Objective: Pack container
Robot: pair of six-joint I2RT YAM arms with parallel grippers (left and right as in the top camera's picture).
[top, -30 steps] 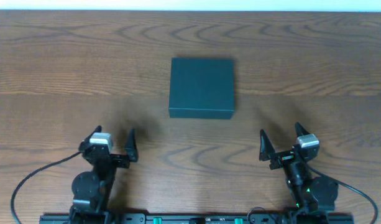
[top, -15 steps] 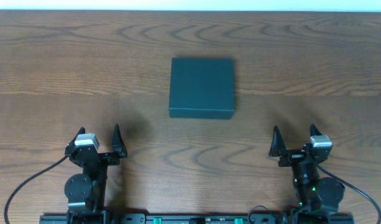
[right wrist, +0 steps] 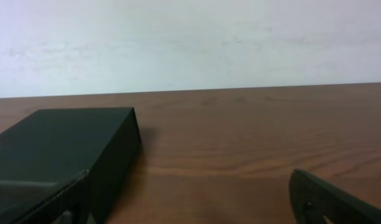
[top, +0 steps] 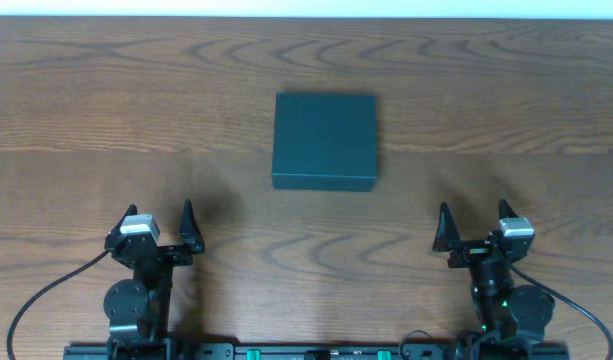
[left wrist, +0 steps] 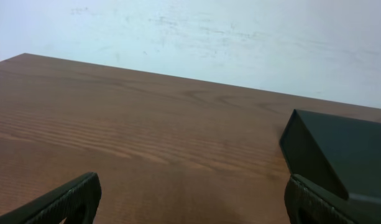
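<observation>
The container (top: 324, 141) sits in the middle of the table (top: 106, 100), a dark teal square box lying flat with its lid down and flush. It stands square to the table edges. The overhead view shows its near side wall as a thin darker band. Nothing touches it, and bare wood surrounds it on every side.

The left gripper (top: 156, 222) is near and to the left of the box, well apart from it, close to the near edge of the table. Its jaws are spread wide with nothing between them. In the left wrist view its two dark fingertips (left wrist: 72, 199) sit at the bottom corners, and a corner of the box shows far off at the right.

The right gripper (top: 474, 225) is on the other side, near and to the right of the box, also well apart from it. Its jaws are likewise parted and empty. In the right wrist view the box fills the lower left, and one fingertip (right wrist: 333, 199) shows at the lower right.

A black cable (top: 46, 290) loops from each arm base along the near edge. A pale wall (left wrist: 240, 37) rises beyond the far edge.
</observation>
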